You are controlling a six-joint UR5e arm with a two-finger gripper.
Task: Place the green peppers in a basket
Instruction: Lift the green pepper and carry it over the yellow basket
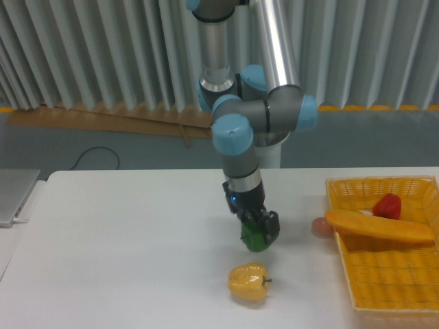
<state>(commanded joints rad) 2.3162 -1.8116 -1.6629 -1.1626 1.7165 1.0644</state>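
You see the green pepper (256,238) as a small, shiny, dark green lump with a bumpy, rounded shape. Only part of it shows, because the gripper (258,232) covers its top. The pepper is up off the white table (123,247), in the middle of the scene, with a faint shadow on the table under it. It hangs a little farther back than the yellow pepper (247,282) and just to its right, and the two do not touch.

Your gripper points down from the arm (236,144), tilted a little to the right. Its dark fingers (271,225) are closed in on the green pepper, one on each side, so the gap between them is only as wide as the pepper. It holds nothing else and touches nothing else.

The basket (411,274) sits at the far right of the table, well apart from the green pepper. It is yellow-orange and woven. A small red pepper (387,205) and a long orange thing (381,227) lie in it, and the long thing sticks out over its left rim. A small pinkish round thing (320,227) lies on the table just left of the basket
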